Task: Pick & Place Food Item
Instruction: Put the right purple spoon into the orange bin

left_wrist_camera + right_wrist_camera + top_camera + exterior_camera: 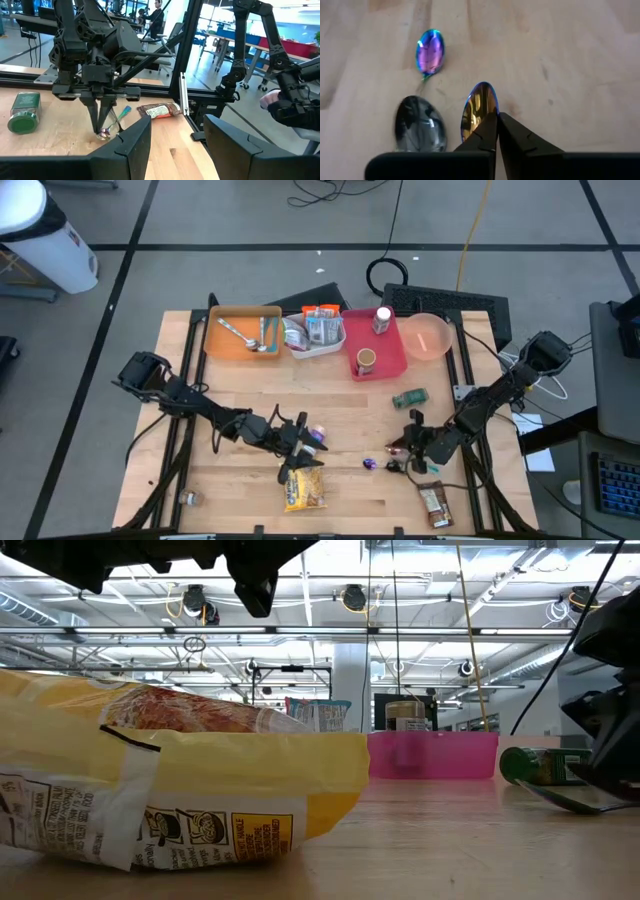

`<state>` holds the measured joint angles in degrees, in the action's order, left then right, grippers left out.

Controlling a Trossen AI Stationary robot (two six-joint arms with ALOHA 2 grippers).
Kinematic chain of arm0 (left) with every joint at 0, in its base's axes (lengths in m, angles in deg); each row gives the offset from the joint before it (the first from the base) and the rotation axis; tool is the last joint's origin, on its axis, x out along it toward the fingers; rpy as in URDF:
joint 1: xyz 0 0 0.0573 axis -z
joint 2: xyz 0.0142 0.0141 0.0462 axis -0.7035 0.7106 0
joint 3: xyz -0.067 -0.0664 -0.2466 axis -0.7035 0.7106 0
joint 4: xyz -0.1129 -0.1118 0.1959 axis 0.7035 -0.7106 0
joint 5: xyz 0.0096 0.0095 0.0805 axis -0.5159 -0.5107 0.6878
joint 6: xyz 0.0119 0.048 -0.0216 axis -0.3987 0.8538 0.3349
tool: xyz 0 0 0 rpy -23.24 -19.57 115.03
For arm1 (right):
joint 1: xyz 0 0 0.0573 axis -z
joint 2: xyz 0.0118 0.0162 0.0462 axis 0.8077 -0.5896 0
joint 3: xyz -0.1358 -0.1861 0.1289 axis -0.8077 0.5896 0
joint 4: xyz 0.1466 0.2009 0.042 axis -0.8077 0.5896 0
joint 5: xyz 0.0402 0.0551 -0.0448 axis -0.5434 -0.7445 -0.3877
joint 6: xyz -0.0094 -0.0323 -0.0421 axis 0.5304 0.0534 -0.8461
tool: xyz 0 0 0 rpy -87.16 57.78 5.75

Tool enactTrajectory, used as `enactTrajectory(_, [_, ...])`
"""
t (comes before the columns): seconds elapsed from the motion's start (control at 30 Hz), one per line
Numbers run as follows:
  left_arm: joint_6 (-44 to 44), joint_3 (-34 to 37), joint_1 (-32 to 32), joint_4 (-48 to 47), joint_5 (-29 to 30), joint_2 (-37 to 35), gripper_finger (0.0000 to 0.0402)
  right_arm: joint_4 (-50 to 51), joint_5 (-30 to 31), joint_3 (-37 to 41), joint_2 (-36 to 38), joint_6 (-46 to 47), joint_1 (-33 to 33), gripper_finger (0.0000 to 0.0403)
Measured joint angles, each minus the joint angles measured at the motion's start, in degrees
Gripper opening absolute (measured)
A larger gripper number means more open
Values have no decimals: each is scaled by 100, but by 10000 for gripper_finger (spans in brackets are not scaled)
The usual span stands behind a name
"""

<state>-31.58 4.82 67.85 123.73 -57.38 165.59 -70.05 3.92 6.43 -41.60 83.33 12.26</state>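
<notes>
Jaws of the right gripper [497,131] are pressed together, tips down at the table [190,380] among 3 spoon bowls — an iridescent purple spoon [430,52], a silver spoon [420,125] and a gold spoon [477,110] just beside the fingertips; whether the gold one is pinched, I cannot tell. Left gripper [300,442] hovers half open above the yellow snack bag [304,488], which lies flat near the table's front edge. Green jar [409,398] lies on its side between the right gripper and the pink tray [392,360].
</notes>
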Motion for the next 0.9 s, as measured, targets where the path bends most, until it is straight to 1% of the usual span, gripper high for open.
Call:
enactTrajectory(0.33, [0, 0, -2, -8, 155, 0, 186, -841, 916, 4, -7, -1180, 4, 0])
enactTrajectory(0.53, [0, 0, 0, -52, 326, 0, 186, -1853, 1469, 4, -4, -2061, 4, 0])
enactTrajectory(0.67, [-2, 0, 0, -88, 425, 0, 186, -2585, 1657, 4, -4, -2543, 6, 0])
enactTrajectory(0.8, [-2, 0, -1, -91, 452, 0, 186, -3220, 1632, 4, -4, -2925, 61, 0])
enactTrajectory(0.9, [-2, 0, -1, -96, 452, 0, 186, -3485, 1625, 4, -4, -3039, 108, 0])
